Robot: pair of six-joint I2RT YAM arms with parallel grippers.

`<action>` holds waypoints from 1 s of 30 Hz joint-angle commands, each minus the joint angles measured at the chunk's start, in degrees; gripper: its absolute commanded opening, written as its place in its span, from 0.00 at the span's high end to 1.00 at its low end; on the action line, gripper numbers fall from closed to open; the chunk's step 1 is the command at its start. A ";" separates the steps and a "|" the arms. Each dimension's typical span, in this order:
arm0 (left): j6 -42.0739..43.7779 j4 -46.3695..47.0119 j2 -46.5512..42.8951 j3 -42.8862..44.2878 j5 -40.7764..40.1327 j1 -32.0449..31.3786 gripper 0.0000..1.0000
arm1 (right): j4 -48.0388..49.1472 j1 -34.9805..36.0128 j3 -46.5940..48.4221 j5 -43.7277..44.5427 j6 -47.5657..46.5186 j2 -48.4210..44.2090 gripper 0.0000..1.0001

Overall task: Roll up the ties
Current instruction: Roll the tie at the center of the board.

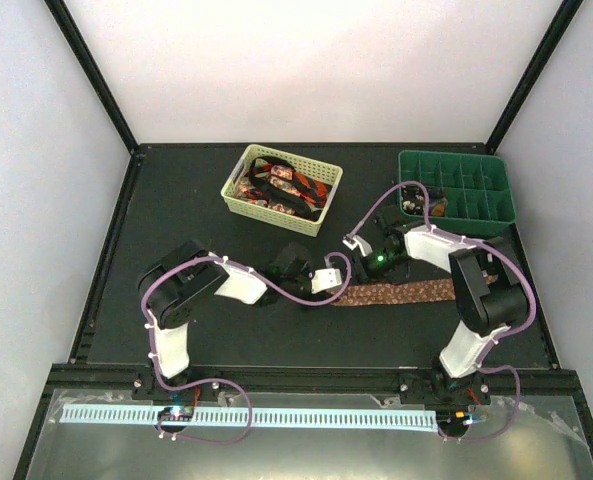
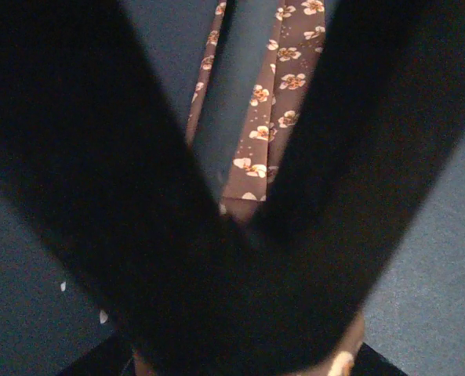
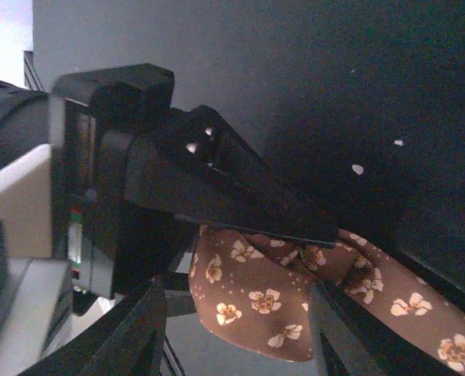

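Note:
A brown tie (image 1: pixel 406 292) with small light flowers lies flat across the dark table in front of the right arm. My left gripper (image 1: pixel 326 280) is shut on the tie's folded left end. In the left wrist view the tie (image 2: pixel 283 86) runs away from the point where the dark fingers (image 2: pixel 99 157) meet. In the right wrist view the left gripper (image 3: pixel 216 188) clamps the bunched fold of tie (image 3: pixel 271 298). That fold hangs between the parted fingers of my right gripper (image 3: pixel 236 313), which is open. More ties (image 1: pixel 286 185), red and black, lie piled in the basket.
The pale yellow lattice basket (image 1: pixel 238 195) stands at the back centre. A green divided tray (image 1: pixel 476 210) sits at the back right, close behind the right arm. Black frame rails run along the table's edges.

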 commanded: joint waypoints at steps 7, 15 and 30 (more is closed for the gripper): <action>0.92 -7.82 1.68 0.19 -4.84 -0.31 0.66 | 0.10 2.29 1.79 3.20 1.15 4.72 0.77; -0.28 -6.26 0.33 -0.92 -4.02 0.16 0.56 | -0.60 1.03 -0.03 5.42 -0.42 3.59 0.98; 1.16 8.76 -0.14 -3.73 6.56 1.26 0.01 | 1.35 -0.65 -3.06 -1.05 -1.07 2.68 0.99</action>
